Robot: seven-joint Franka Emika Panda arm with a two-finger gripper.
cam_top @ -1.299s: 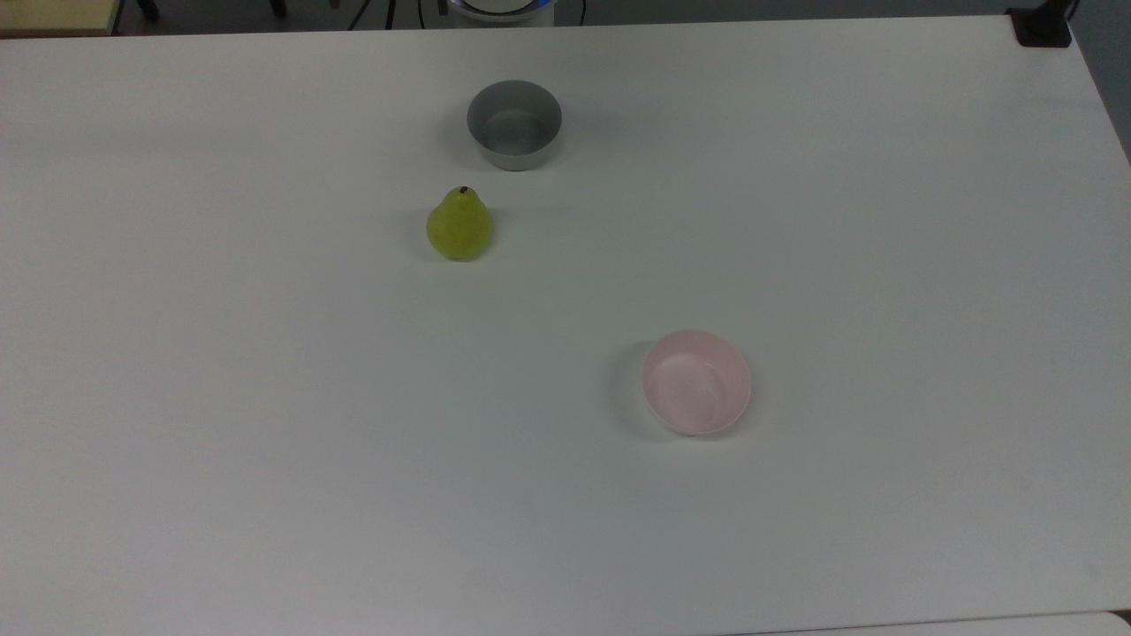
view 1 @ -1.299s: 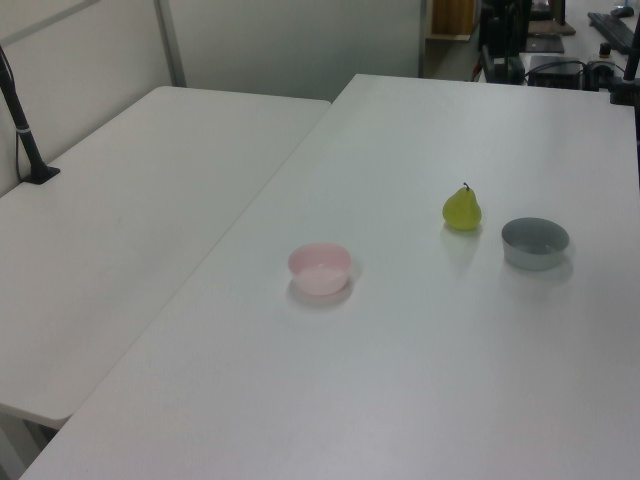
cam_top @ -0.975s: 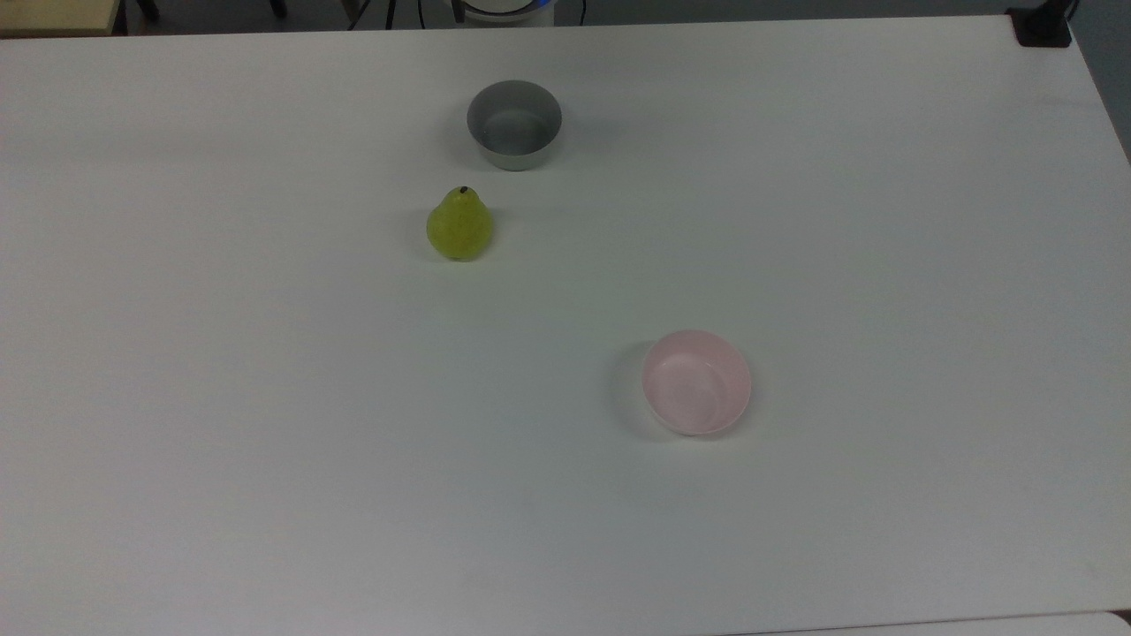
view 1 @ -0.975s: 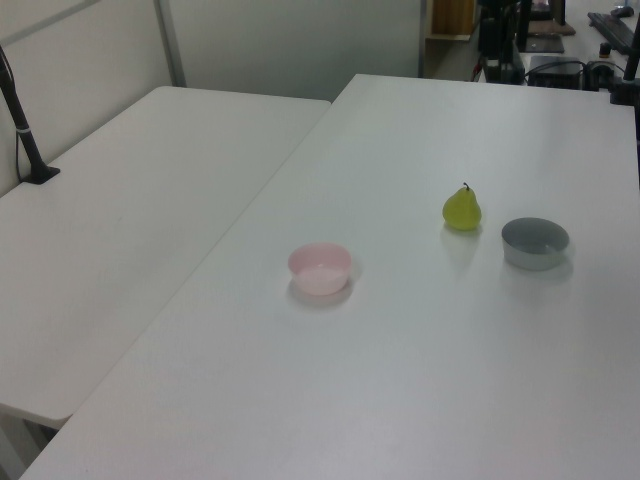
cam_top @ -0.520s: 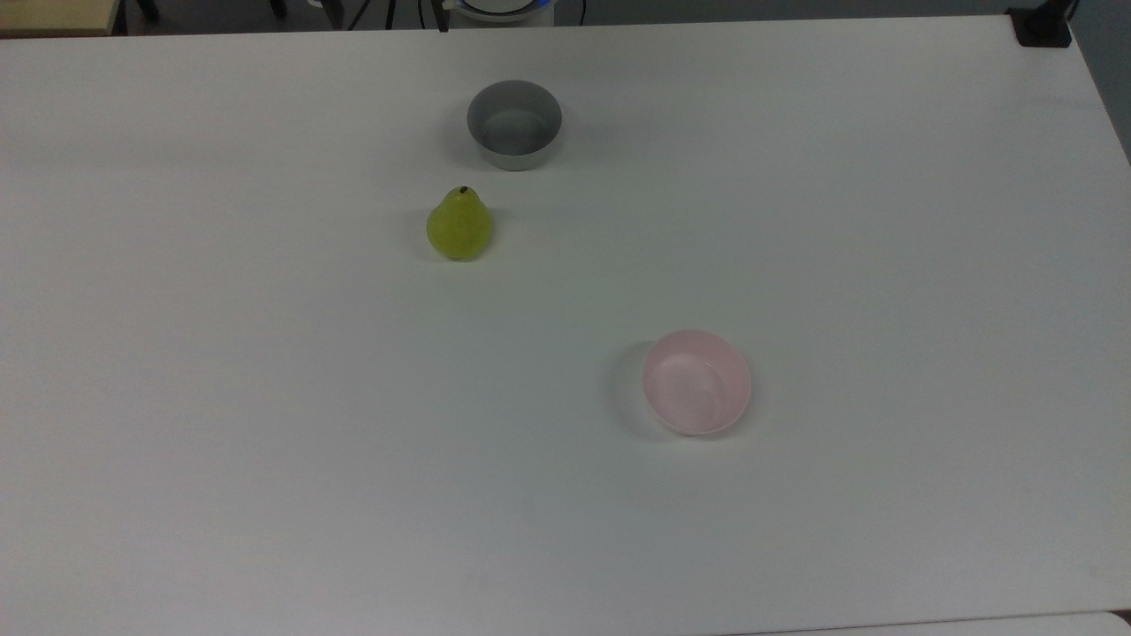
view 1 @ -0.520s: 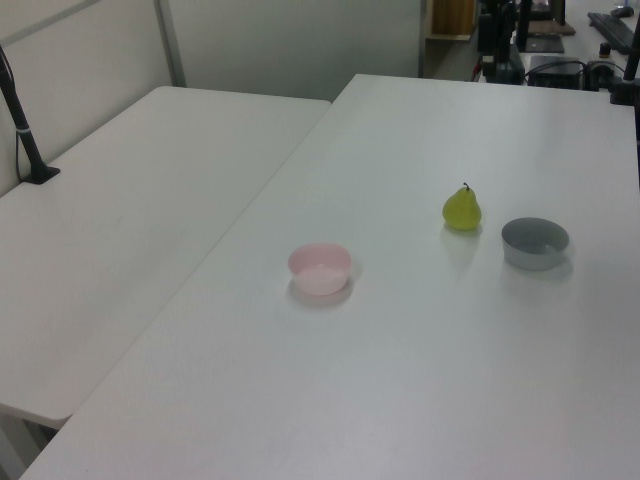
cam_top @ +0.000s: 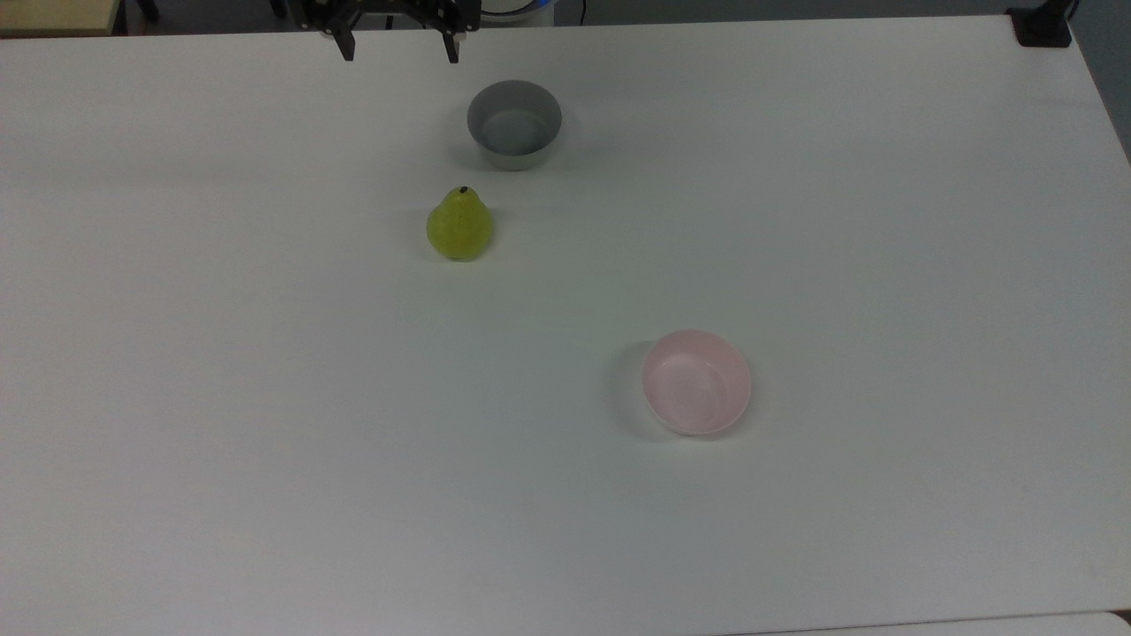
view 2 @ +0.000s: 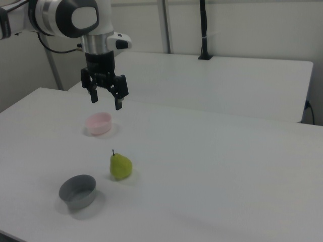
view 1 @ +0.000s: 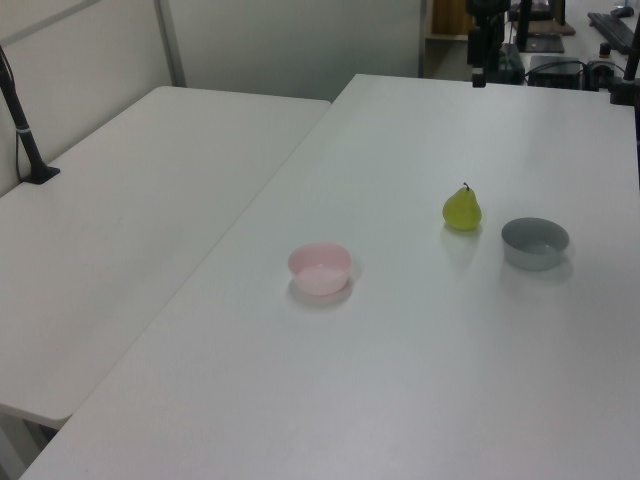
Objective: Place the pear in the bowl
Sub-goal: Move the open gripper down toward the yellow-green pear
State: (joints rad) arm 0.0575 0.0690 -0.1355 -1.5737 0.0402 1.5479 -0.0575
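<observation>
My claw (view 2: 105, 101) hangs in the air in the upper left of the right view, fingers spread apart with nothing between them, pointing down over the table (view 2: 212, 166). In the top view my claw (cam_top: 398, 49) pokes in at the top edge, left of centre, its two fingertips well apart. In the left view my claw (view 1: 478, 72) is at the top edge, right of centre.

The pear (cam_top: 459, 226) stands upright on the table (cam_top: 265, 397), stem up, above and left of the middle of the top view, well below my claw. In the right view the pear (view 2: 120, 166) sits below the centre, left of middle; in the left view the pear (view 1: 461, 209) is right of centre.

The pink bowl (cam_top: 696, 382) rests empty on the table, lower right of the top view's centre, well apart from the pear. In the right view the bowl (view 2: 98, 123) lies just below my claw in the frame; in the left view the bowl (view 1: 320, 268) is near the centre.

A grey bowl (cam_top: 513, 124) sits near the pear, above and to its right in the top view, in the lower left of the right view (view 2: 77, 191), and right of the pear in the left view (view 1: 535, 242).
</observation>
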